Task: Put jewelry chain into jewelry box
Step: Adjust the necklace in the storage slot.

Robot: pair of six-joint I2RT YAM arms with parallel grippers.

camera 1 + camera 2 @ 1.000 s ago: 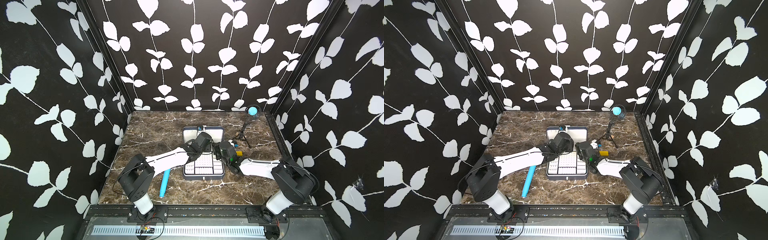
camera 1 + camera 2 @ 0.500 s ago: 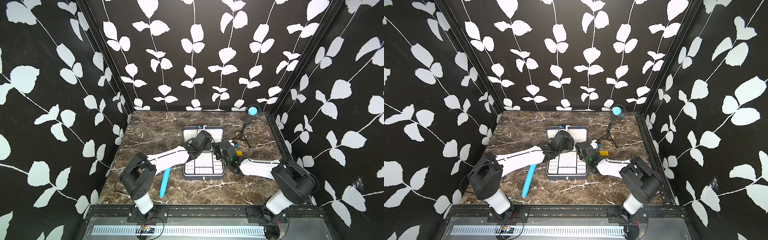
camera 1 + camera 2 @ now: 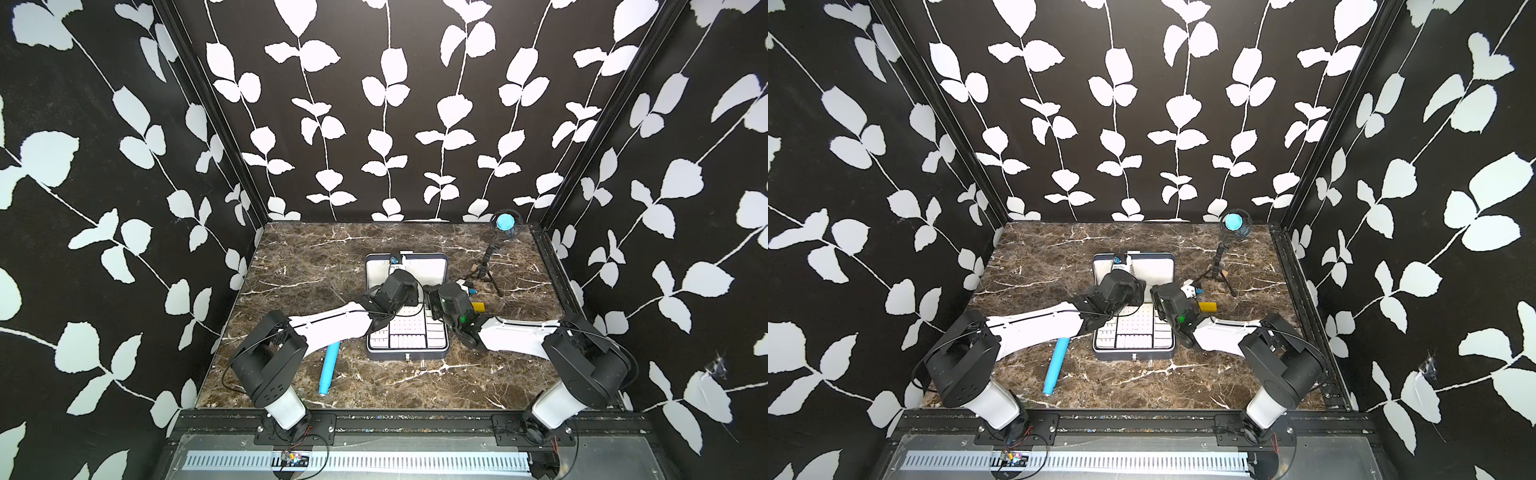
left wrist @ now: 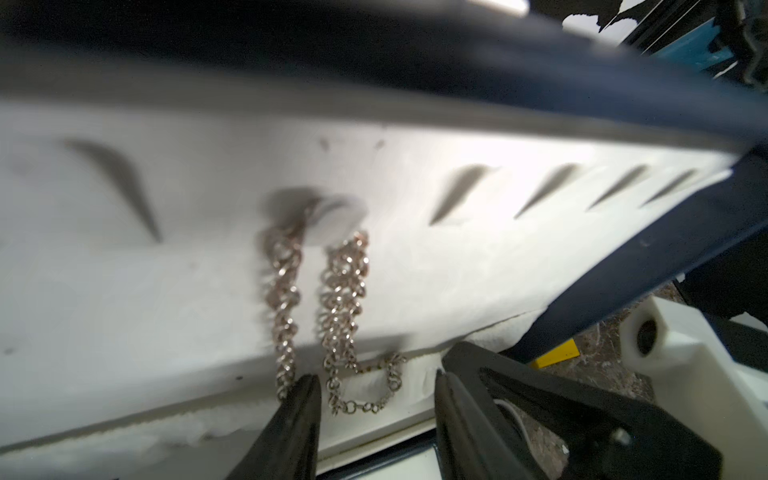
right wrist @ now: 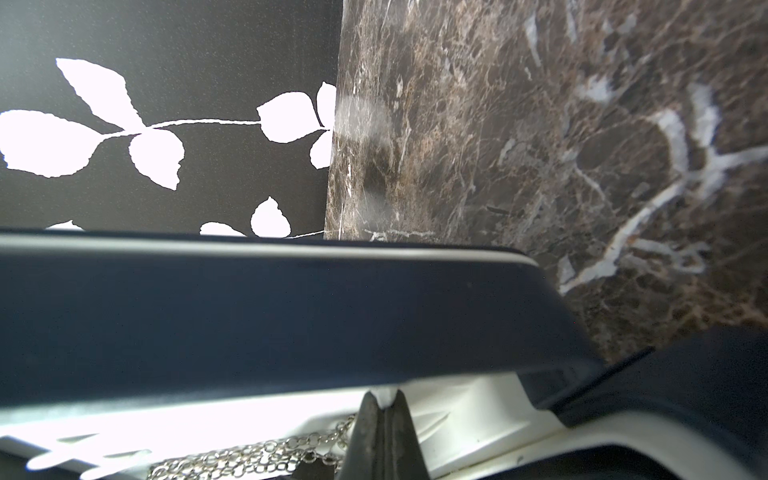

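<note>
Left wrist, jewelry chain [image 4: 341,291] at end effector [image 4: 376,384]

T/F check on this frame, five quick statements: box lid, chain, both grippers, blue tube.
1. The dark navy rectangular jewelry box stands open. True.
2. The thin silvery metal chain lies on the brown marble table. False: it hangs against the lid's white lining.
3. The left gripper is open. True; the chain's lower end is close to its jaws.
4. The right gripper is wide open. False: it is shut.
5. The light blue cylinder lies inside the box. False: it lies on the table outside the box, beside the left arm.
</note>
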